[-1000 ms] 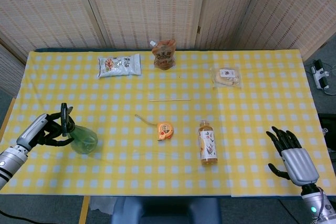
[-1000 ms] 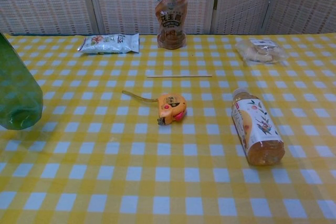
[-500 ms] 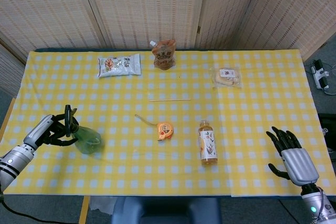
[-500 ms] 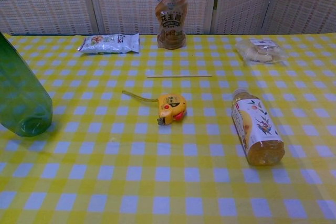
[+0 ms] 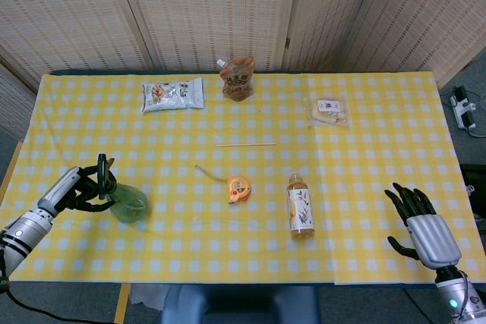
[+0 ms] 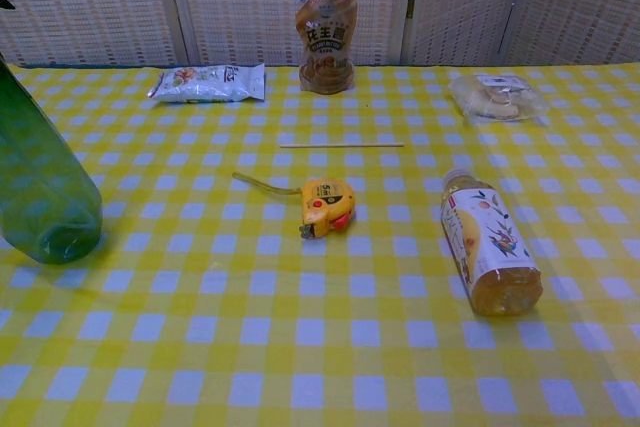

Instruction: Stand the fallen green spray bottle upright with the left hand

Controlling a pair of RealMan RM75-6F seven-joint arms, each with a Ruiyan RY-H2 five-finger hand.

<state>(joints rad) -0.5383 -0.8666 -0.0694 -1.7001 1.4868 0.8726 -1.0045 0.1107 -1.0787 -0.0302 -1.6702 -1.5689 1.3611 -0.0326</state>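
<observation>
The green spray bottle (image 5: 127, 203) stands close to upright near the table's front left, its black trigger head pointing up. My left hand (image 5: 78, 190) grips it around the neck and trigger from the left. In the chest view only the bottle's green body (image 6: 42, 192) shows at the left edge, its base down on the cloth; the left hand is out of that frame. My right hand (image 5: 420, 218) hovers at the front right corner with fingers spread and nothing in them.
On the yellow checked cloth (image 5: 364, 149) lie an orange tape measure (image 5: 238, 189), a tea bottle on its side (image 5: 300, 206), a thin stick (image 5: 245, 144), a snack packet (image 5: 172, 95), a brown pouch (image 5: 237, 78) and a clear bag (image 5: 327, 110).
The left hand has carried the green bottle a little right and down, and its base now sits on the cloth. The right hand has not moved.
</observation>
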